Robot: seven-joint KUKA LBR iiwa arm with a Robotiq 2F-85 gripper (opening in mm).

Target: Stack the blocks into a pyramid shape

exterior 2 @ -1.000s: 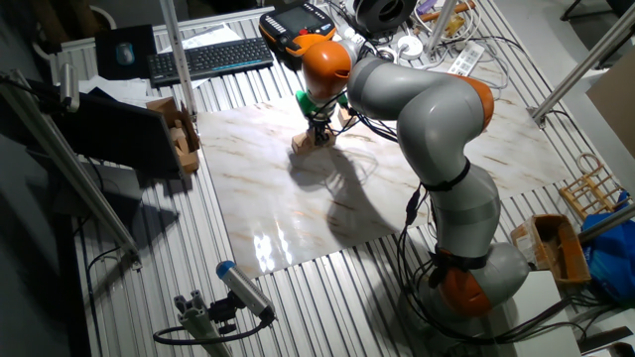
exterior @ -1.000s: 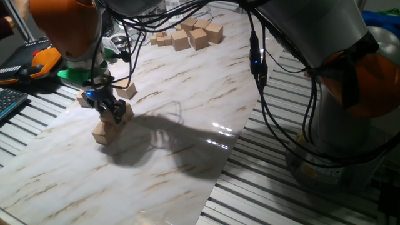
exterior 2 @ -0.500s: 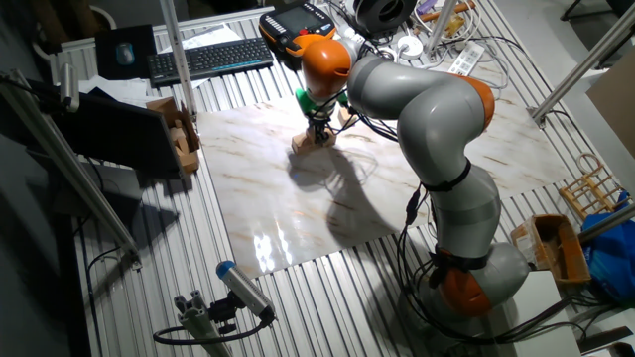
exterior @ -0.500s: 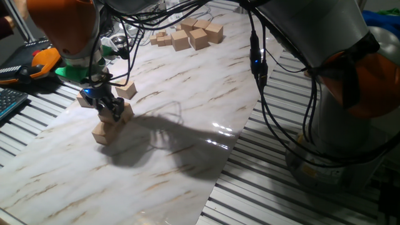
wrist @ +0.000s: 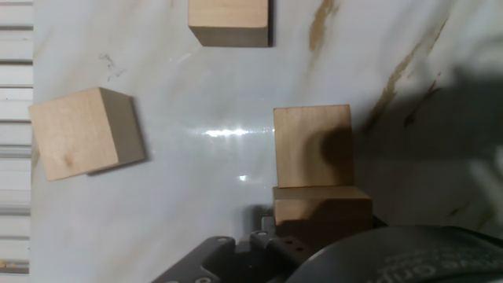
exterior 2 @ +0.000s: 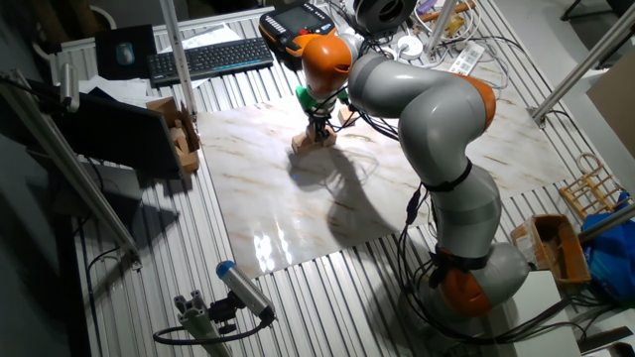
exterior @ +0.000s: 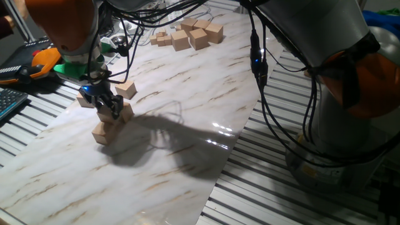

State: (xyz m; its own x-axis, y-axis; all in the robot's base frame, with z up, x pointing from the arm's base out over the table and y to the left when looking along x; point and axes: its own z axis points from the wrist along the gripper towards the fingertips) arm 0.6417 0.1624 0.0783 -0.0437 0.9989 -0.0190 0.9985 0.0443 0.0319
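Observation:
My gripper (exterior: pixel 109 111) hovers low over a small cluster of tan wooden blocks at the near left of the marble board; it also shows in the other fixed view (exterior 2: pixel 319 129). One block (exterior: pixel 127 112) sits right against the fingers, and another block (exterior: pixel 102 133) lies just in front of it. In the hand view that pair appears as a block (wrist: pixel 313 145) with a larger, nearer block (wrist: pixel 322 206) tucked under the dark hand housing. Two loose blocks (wrist: pixel 82 134) (wrist: pixel 229 20) lie apart. The fingertips hold a block. A pyramid shape shows: one block raised over two lower ones.
Several more tan cubes (exterior: pixel 190 34) lie in a pile at the board's far end. A keyboard (exterior: pixel 9 100) and an orange pendant (exterior: pixel 44 59) sit off the board's left edge. Black cables (exterior: pixel 259 69) hang from the arm over the right side.
The hand has shifted slightly up over the cluster. The block in the fingers has moved up with it; the other blocks look unmoved.

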